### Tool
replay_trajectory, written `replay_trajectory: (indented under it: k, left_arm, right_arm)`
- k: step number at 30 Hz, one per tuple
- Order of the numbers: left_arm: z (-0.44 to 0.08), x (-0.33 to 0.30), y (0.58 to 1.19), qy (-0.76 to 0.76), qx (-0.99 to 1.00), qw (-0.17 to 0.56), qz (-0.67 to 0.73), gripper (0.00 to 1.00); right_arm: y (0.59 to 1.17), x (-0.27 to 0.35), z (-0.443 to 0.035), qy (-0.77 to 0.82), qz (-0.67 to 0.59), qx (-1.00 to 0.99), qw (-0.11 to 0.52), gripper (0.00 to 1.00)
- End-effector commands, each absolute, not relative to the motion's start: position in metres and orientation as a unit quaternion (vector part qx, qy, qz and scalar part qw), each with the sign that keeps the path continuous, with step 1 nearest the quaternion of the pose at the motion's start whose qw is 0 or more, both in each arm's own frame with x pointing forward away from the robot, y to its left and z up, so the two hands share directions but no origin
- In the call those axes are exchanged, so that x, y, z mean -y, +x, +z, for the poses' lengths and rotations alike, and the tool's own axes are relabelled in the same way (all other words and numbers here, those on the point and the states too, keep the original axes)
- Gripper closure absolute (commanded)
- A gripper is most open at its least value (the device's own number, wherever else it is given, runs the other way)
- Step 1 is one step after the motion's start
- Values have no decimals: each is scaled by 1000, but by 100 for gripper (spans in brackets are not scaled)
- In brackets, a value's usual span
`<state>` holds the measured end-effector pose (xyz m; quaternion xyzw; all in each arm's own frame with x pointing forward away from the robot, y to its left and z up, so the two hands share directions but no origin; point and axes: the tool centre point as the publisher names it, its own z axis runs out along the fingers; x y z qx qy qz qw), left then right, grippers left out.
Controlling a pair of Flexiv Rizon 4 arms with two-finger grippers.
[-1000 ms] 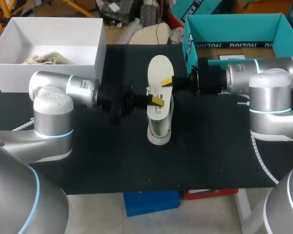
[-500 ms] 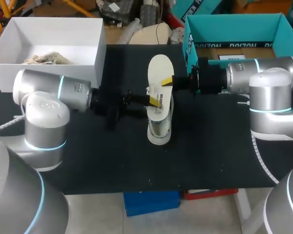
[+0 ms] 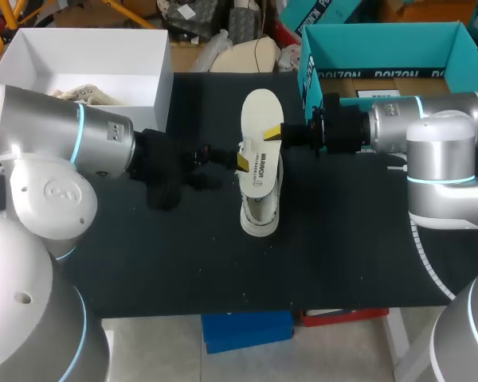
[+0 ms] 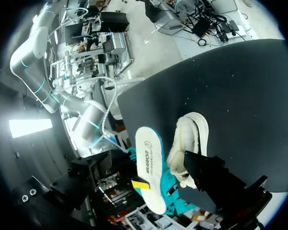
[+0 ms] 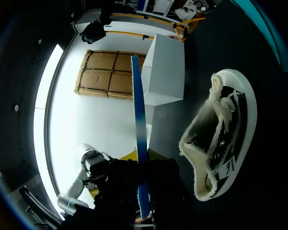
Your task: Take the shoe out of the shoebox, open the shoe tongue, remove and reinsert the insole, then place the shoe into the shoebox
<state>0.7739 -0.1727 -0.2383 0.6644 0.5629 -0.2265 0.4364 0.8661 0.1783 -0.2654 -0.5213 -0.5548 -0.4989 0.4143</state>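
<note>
One misaligned push could buckle the insole (image 3: 260, 111) clamped in the right hand (image 3: 275, 134) over the sneaker (image 3: 259, 211); left hand (image 3: 240, 163) grip unclear.

the mat (image 3: 183, 263) on the near side of the shoe (image 3: 260, 208) lies open; left arm (image 3: 103, 147) and right arm (image 3: 398, 127) flank it.

Cannot make out opening of white canvas shoe (image 3: 259, 215) in head view, covered by flat white foam insole (image 3: 260, 135). Found teal cardboard shoebox (image 3: 366, 48) cut off at right. Cannot see tips of right gripper (image 3: 275, 133) in its wrist view: shadow.
</note>
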Motion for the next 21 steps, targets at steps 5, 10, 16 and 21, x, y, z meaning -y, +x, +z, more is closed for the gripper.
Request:
replay_trajectory:
  k: [5, 10, 16, 21]
  left_arm:
    - [-221, 192, 766, 714, -640, 282, -18, 0]
    - [-221, 192, 766, 714, -640, 282, -18, 0]
    - [-221, 192, 766, 714, -640, 282, -18, 0]
    - [-222, 195, 766, 718, -641, 269, -13, 0]
  right_arm:
    - [866, -179, -265, -522, -498, 555, 413, 100]
    - [866, -179, -265, -522, -498, 555, 413, 100]
    - [866, -179, -265, -522, -498, 555, 413, 100]
    - [866, -179, -265, -522, -498, 555, 413, 100]
